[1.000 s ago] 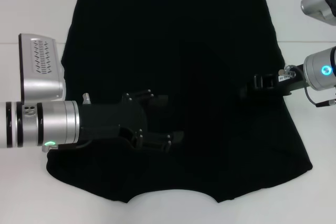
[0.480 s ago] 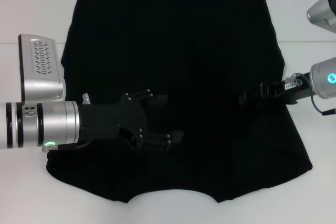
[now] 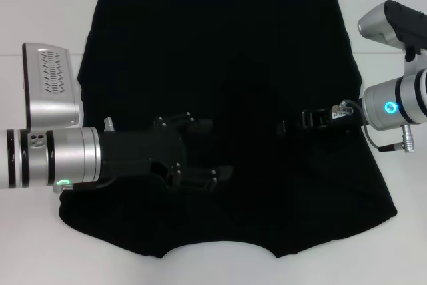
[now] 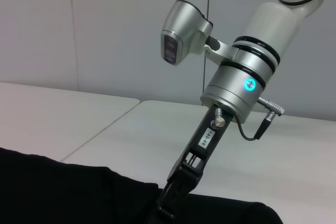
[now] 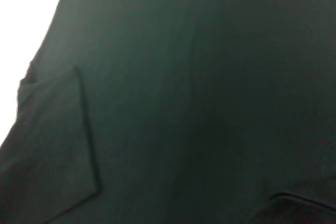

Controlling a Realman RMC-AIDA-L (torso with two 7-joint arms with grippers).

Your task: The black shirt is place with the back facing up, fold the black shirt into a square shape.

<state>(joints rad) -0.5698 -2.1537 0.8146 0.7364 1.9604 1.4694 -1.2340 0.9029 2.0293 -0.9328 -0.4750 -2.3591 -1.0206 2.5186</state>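
Two end effectors over the black shirt [image 3: 220,51], spread flat on the counter [image 3: 40,5]. Left end effector [image 3: 200,155] spread; right end effector [image 3: 287,127] cannot tell. Sleeves seem folded in; next prob. grip hem, fold toward collar.

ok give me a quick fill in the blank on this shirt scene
1. The shirt spread on the table is ____ in colour.
2. The table under the shirt is ____.
3. The left gripper is over the shirt's ____ half, as the robot sees it.
4. The glowing ring on the right arm's wrist is ____.

Missing words: black; white; left; blue
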